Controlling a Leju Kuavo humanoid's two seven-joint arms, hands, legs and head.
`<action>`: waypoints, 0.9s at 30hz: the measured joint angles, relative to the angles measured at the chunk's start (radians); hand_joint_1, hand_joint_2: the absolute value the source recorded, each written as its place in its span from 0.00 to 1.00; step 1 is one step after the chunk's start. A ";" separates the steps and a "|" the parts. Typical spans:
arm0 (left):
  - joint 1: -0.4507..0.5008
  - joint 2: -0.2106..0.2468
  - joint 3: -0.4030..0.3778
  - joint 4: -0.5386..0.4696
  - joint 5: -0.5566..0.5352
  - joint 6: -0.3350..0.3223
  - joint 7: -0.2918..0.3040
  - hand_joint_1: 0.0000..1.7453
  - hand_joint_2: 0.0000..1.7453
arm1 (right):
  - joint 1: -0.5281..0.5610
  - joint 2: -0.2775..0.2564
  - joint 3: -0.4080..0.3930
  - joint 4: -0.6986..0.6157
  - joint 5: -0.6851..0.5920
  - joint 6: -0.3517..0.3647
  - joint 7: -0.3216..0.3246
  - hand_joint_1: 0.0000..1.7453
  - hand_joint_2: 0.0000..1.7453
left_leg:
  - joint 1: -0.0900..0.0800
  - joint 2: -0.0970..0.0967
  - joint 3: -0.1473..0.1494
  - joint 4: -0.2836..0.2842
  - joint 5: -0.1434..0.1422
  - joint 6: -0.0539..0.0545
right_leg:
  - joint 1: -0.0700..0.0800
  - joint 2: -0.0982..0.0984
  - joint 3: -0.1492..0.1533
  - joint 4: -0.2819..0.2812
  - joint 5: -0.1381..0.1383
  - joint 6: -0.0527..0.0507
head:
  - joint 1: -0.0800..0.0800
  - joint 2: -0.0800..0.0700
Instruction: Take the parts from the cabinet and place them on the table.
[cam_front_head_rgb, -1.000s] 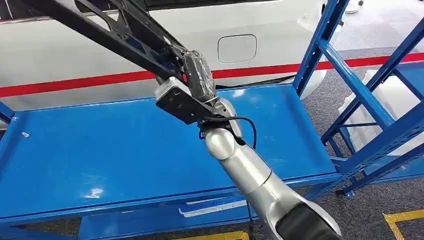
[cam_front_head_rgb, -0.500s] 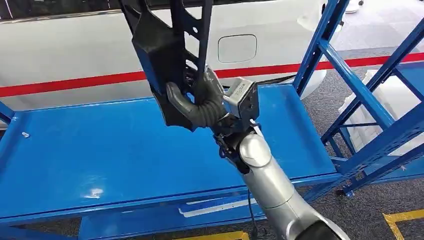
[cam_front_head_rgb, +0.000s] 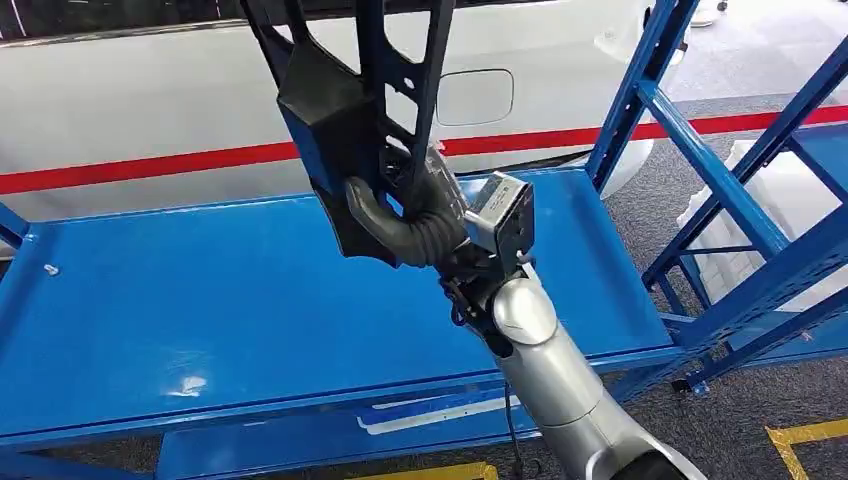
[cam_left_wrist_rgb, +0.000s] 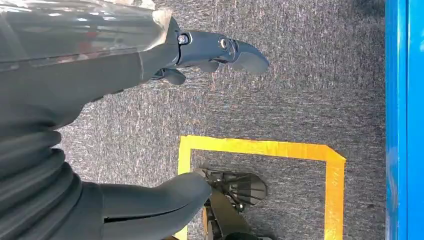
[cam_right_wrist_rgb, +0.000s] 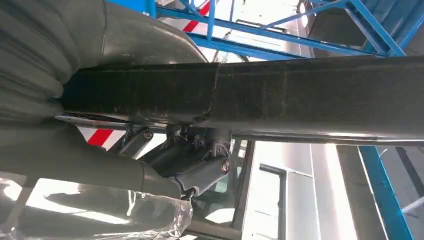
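Right hand (cam_front_head_rgb: 410, 215) wrapped around black part (cam_front_head_rgb: 345, 110), held above blue shelf (cam_front_head_rgb: 200, 300); long axis near upright, rising from hand. Left hand (cam_left_wrist_rgb: 75, 150) hanging over floor, fingers apart, holding nothing.

Across the top of the head view we see a white car body (cam_front_head_rgb: 150, 110) with a red stripe (cam_front_head_rgb: 150, 165) and fuel flap (cam_front_head_rgb: 475, 96). Lower right, we see yellow floor tape (cam_front_head_rgb: 805, 440) on grey carpet (cam_front_head_rgb: 740, 420).

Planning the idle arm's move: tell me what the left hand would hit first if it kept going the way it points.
Probably the grey carpet floor: the left hand hangs pointing down at it, beside the yellow tape, with nothing between, though depth is unclear.
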 joint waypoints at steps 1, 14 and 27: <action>0.000 0.000 0.000 0.000 0.000 0.000 0.000 0.00 1.00 | 0.000 0.000 0.000 0.000 0.000 0.000 0.000 1.00 1.00 | 0.000 0.000 0.000 0.000 0.000 0.000 | 0.000 0.000 0.000 0.000 0.000 0.000 | 0.000 0.000; 0.020 0.000 0.006 0.007 0.007 0.009 -0.034 0.00 1.00 | 0.018 -0.018 0.007 -0.021 -0.039 0.021 -0.014 1.00 1.00 | -0.001 0.000 -0.001 0.003 -0.002 0.002 | -0.003 0.000 0.001 -0.002 0.001 0.001 | 0.000 0.000; 0.026 0.003 0.009 0.018 0.004 0.019 -0.038 0.00 1.00 | 0.019 -0.045 0.028 -0.022 -0.107 0.042 -0.006 1.00 1.00 | 0.011 0.005 0.028 -0.039 0.028 0.037 | 0.001 -0.004 -0.143 0.286 -0.098 0.011 | 0.004 0.000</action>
